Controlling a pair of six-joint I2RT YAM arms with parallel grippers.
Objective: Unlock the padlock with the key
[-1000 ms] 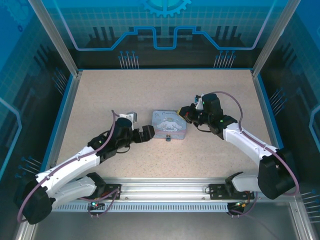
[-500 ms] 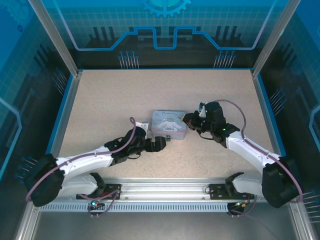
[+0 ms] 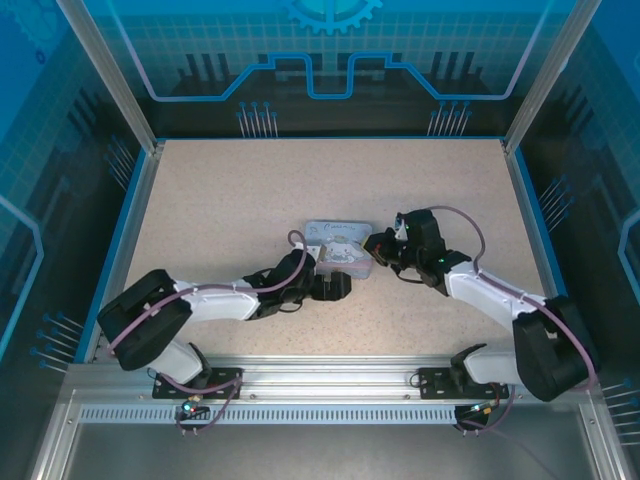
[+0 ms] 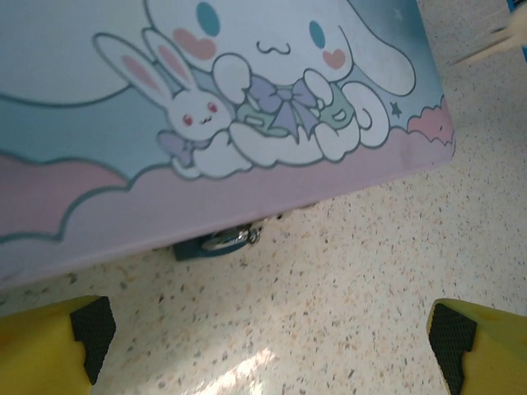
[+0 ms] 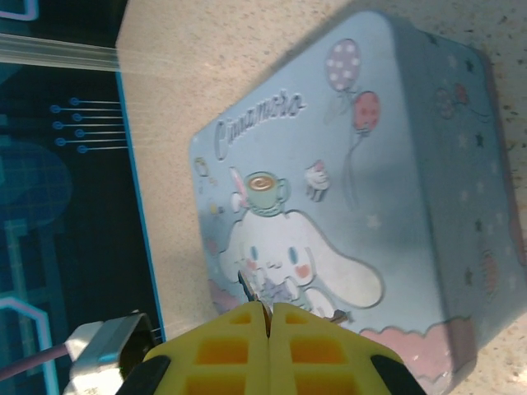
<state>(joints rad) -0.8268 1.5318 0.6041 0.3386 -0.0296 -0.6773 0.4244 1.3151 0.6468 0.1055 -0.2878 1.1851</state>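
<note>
The padlock [image 4: 216, 241], a tiny teal-and-silver lock, hangs on the front of the pale blue cartoon tin [image 4: 247, 90]. My left gripper [image 4: 270, 331] is open just in front of the lock, with bare table between its yellow fingers [image 4: 58, 346]. From the top, the left gripper [image 3: 338, 286] sits at the tin's [image 3: 335, 243] near edge. My right gripper [image 5: 269, 306] is shut on the key [image 5: 248, 285], a thin dark sliver sticking out over the tin [image 5: 395, 164]. The right gripper [image 3: 376, 246] hovers at the tin's right side.
The speckled table [image 3: 220, 200] is walled by blue panels and aluminium posts [image 3: 110, 80]. Both arms stretch low across the near half and converge on the tin. A rail [image 3: 330, 375] runs along the front edge.
The left arm has swung right and stretched forward, bringing its gripper from the tin's left side to its front edge. The right gripper has dropped lower and closer to the tin.
</note>
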